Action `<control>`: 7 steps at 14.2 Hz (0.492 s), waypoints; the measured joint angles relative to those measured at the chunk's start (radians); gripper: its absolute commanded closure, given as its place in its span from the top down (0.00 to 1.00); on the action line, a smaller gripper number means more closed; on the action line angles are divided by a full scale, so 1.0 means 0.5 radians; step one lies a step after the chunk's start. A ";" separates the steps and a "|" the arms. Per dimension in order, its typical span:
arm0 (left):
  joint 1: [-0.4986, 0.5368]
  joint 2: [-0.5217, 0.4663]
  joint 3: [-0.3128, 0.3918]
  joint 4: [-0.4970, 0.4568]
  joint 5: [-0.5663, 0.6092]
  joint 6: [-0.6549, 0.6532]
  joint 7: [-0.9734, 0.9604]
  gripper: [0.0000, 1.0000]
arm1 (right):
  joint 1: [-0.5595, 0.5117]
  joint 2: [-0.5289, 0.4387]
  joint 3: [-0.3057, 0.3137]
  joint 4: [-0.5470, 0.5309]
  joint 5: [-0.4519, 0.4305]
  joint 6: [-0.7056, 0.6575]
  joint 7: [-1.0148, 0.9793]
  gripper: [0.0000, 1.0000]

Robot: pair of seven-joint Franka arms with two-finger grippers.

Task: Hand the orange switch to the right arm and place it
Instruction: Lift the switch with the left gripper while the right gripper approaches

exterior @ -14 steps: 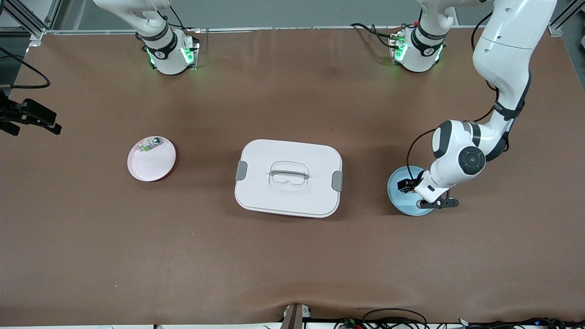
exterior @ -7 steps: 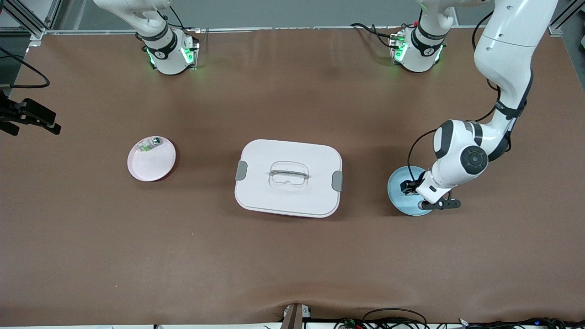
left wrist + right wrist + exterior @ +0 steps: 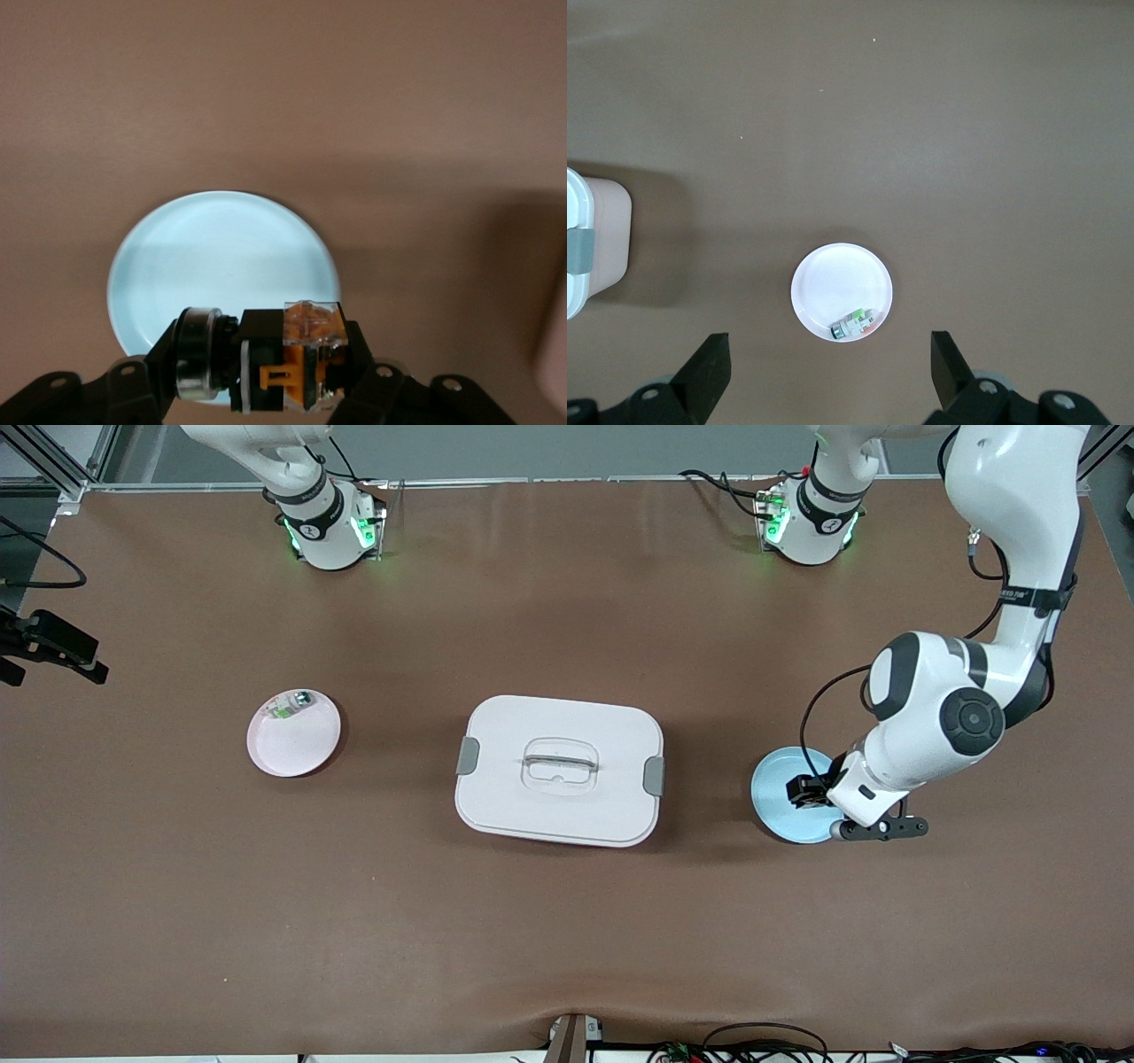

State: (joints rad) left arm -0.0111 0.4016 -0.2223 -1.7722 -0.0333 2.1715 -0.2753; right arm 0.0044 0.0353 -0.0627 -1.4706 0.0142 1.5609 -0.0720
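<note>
Two pincers: left pincer point(image 3: 266, 376) clamped on orange switch point(image 3: 288, 359), apparently lifted off blue plate point(image 3: 780, 802), right pincer point(image 3: 831, 372) apart, waiting

Brown table point(image 3: 567, 921) (plates point(image 3: 293, 744), lidded box point(image 3: 559, 771))

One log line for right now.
left gripper shut on orange switch, over blue plate | right gripper open, over pink plate

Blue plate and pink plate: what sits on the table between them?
The white lidded box lies between the blue plate and pink plate, seen in the front view.
</note>
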 measured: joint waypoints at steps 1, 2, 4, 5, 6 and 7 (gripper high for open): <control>-0.002 -0.006 -0.047 0.079 -0.026 -0.086 -0.082 0.00 | 0.007 0.001 0.001 0.000 0.000 0.000 0.000 1.00; -0.004 -0.007 -0.099 0.150 -0.037 -0.162 -0.187 0.00 | 0.023 0.003 0.002 0.000 0.000 -0.001 0.000 1.00; -0.011 -0.007 -0.216 0.267 -0.059 -0.279 -0.444 0.00 | 0.080 0.013 0.004 0.000 0.000 -0.002 0.000 1.00; -0.016 -0.006 -0.276 0.315 -0.082 -0.321 -0.588 0.00 | 0.112 0.022 0.006 0.000 0.000 -0.006 0.000 1.00; -0.023 -0.005 -0.334 0.358 -0.123 -0.351 -0.728 0.00 | 0.151 0.032 0.007 0.000 -0.001 -0.012 0.000 1.00; -0.029 -0.005 -0.386 0.394 -0.180 -0.368 -0.852 0.00 | 0.196 0.042 0.009 -0.001 -0.001 -0.026 0.000 1.00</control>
State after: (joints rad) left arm -0.0258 0.3992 -0.4151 -1.5753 -0.1235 1.9876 -0.7013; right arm 0.1025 0.0563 -0.0581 -1.4710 0.0137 1.5478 -0.0721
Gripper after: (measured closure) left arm 0.278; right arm 0.000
